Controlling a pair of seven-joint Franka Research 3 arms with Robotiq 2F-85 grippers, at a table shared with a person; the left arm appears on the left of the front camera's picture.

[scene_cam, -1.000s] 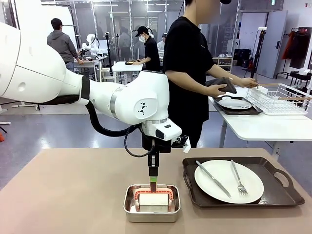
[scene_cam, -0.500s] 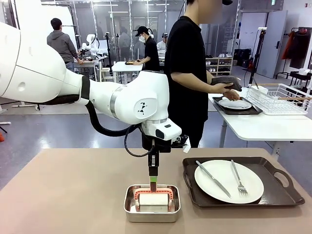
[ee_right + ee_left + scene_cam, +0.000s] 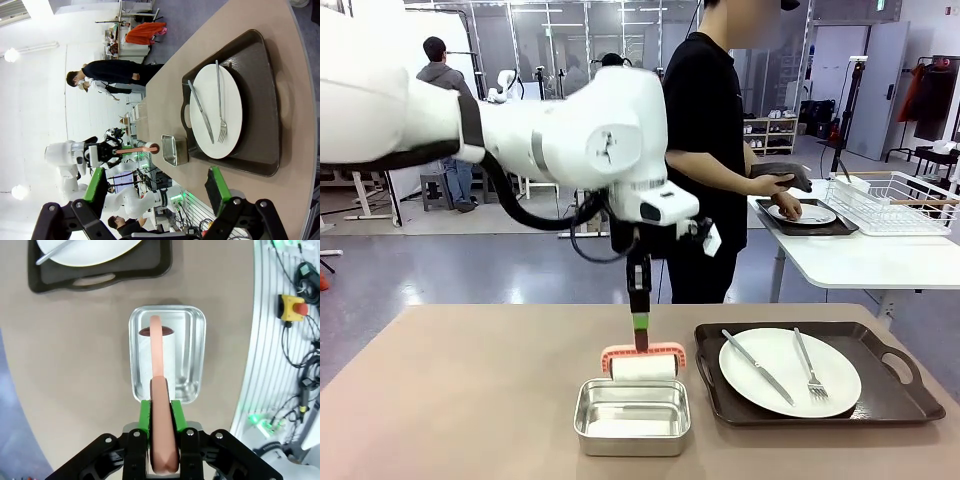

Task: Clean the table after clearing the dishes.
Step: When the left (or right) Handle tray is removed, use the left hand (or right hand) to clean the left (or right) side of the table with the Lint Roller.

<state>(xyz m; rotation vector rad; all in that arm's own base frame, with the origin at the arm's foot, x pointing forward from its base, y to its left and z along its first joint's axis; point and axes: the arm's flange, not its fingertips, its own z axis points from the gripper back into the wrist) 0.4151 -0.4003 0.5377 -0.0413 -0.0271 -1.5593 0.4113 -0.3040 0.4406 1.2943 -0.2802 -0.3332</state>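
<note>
Lifted since before, roller (image 3: 642,368) hangs above pan (image 3: 632,442) at lower centre, clamped by left gripper (image 3: 640,324); right gripper (image 3: 156,180) gapes empty

The table (image 3: 470,400) has a plain, matte beige-brown top. On its right part lies a dark brown handled tray (image 3: 895,392) bearing a round white plate (image 3: 790,376), with a steel knife (image 3: 757,367) and fork (image 3: 809,366) lying apart on it. A second white plate (image 3: 801,213) sits on another dark tray (image 3: 832,230) on the white table (image 3: 880,262) beyond.

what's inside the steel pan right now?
Bare steel floor shows in the pan. The roller hangs above it in the left gripper; from the left wrist view it covers the floor's left part.
</note>
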